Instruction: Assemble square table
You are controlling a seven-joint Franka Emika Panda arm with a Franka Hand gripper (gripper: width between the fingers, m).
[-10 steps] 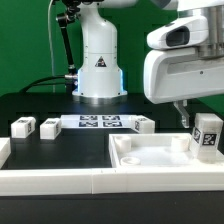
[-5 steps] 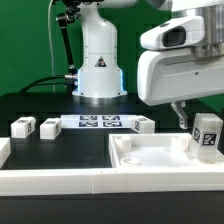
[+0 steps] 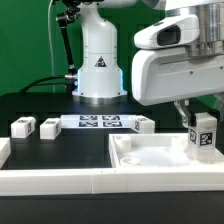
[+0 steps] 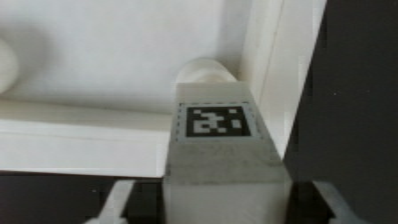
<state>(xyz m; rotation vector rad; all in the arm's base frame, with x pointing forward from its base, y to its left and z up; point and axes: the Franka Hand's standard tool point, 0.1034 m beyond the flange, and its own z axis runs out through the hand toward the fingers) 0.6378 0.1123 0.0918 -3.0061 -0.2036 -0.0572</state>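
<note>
You're fitting a leg [image 3: 204,135]: the fingers [image 4: 118,207] clamp it, tip ahead of them at the tabletop [image 3: 150,158] corner. Next, probably: keep it upright and screw in.

gripper [image 3: 203,118] | we move a little toward the exterior view's left, then close on the leg | leg still at the tabletop's right rim
</note>
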